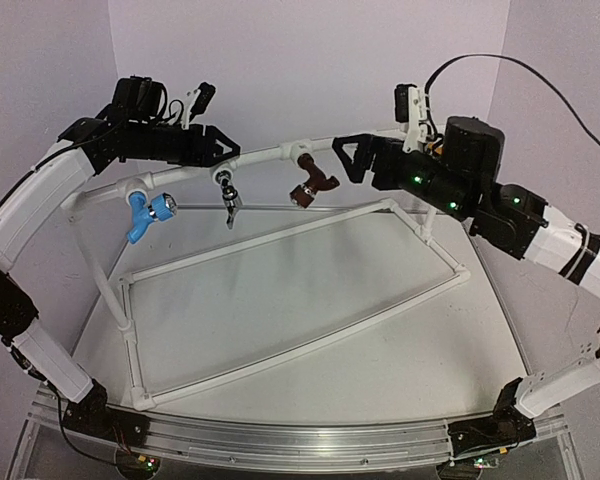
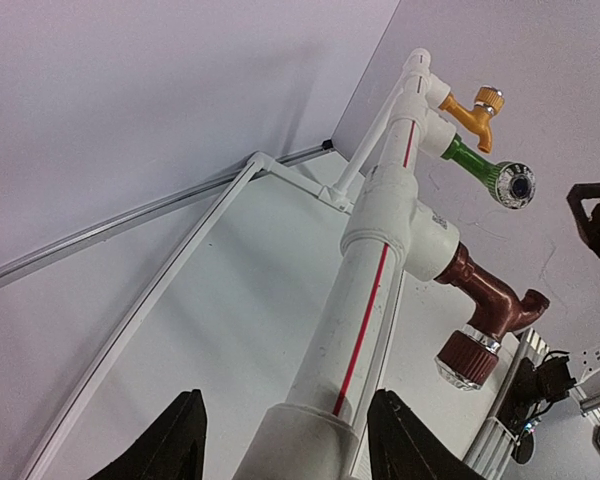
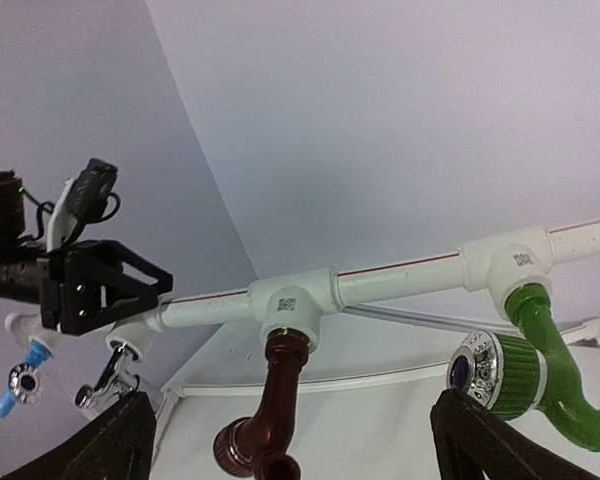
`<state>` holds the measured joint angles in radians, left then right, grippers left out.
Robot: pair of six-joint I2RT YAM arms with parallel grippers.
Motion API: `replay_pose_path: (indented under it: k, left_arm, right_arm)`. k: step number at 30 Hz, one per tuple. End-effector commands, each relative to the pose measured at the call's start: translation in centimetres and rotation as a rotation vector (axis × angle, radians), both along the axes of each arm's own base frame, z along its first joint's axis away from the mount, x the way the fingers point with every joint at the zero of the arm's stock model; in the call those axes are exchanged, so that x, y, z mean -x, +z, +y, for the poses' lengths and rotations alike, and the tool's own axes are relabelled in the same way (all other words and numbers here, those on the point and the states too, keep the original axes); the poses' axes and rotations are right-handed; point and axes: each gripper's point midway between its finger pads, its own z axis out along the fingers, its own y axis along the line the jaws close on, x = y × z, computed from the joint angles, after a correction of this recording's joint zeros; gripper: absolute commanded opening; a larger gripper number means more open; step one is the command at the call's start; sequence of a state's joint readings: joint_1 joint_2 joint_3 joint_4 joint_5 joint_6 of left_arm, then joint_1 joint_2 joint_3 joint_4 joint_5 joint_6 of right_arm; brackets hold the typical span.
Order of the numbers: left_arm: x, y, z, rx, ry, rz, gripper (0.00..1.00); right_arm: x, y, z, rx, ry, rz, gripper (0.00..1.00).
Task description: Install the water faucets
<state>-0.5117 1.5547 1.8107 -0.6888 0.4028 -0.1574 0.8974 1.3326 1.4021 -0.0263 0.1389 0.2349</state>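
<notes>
Brown faucet [image 1: 313, 180]: I see it hanging from its tee [image 2: 420, 245] on the white pipe [image 2: 350, 330], just ahead of my right jaws, untouched.
Right jaws: spread wide, empty.
Left jaws: open around the white pipe.
Blue faucet [image 1: 148, 213]: below my left jaws, outboard.
Chrome faucet [image 1: 228, 195]: just beneath my left jaws.

white pipe frame [image 1: 280, 349] upright on the pale table [image 1: 380, 380]

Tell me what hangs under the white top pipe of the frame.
Five faucets hang from its tees: blue, chrome, dark brown, green and orange. From above, the right arm covers the green and orange ones; the wrist views show them.
</notes>
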Motion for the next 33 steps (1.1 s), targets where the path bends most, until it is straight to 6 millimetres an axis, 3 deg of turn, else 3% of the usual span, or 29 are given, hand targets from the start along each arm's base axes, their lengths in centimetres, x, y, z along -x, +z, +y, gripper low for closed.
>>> replay_pose_path:
  k: [1, 6, 10, 13, 17, 28, 31, 33]
  left_arm:
    - [2.2, -8.5, 0.1, -0.139, -0.026, 0.308, 0.57]
    - [2.4, -8.1, 0.2, -0.134, -0.020, 0.302, 0.57]
    - [2.4, -7.9, 0.3, -0.134, -0.020, 0.304, 0.57]
    - [2.3, -7.8, 0.3, -0.134, -0.019, 0.301, 0.57]
    - [2.3, -7.8, 0.2, -0.132, -0.020, 0.301, 0.58]
    - [2.4, -8.0, 0.3, -0.137, -0.017, 0.303, 0.57]
    - [2.4, -8.1, 0.3, -0.137, -0.019, 0.306, 0.58]
    - [2.4, -8.1, 0.5, -0.139, -0.014, 0.305, 0.58]
  right_arm:
    - [3.8, -0.5, 2.5, 0.376, 0.252, -0.219, 0.98]
    - [4.5, -3.8, 4.5, 0.969, 0.158, -0.494, 0.98]
    - [2.3, -7.5, 4.6, 1.483, 0.062, -0.644, 0.98]
    - [1.0, -8.7, 4.9, 1.706, 0.045, -0.723, 0.98]
    - [0.4, -8.1, 6.5, 1.745, 0.014, -0.817, 0.98]
    - [-1.8, -8.5, 9.0, 1.855, -0.097, -0.972, 0.97]
    - [-3.0, -8.3, 8.8, 1.861, -0.146, -0.959, 0.90]
    - [-3.8, -8.5, 8.6, 1.873, -0.177, -0.931, 0.77]
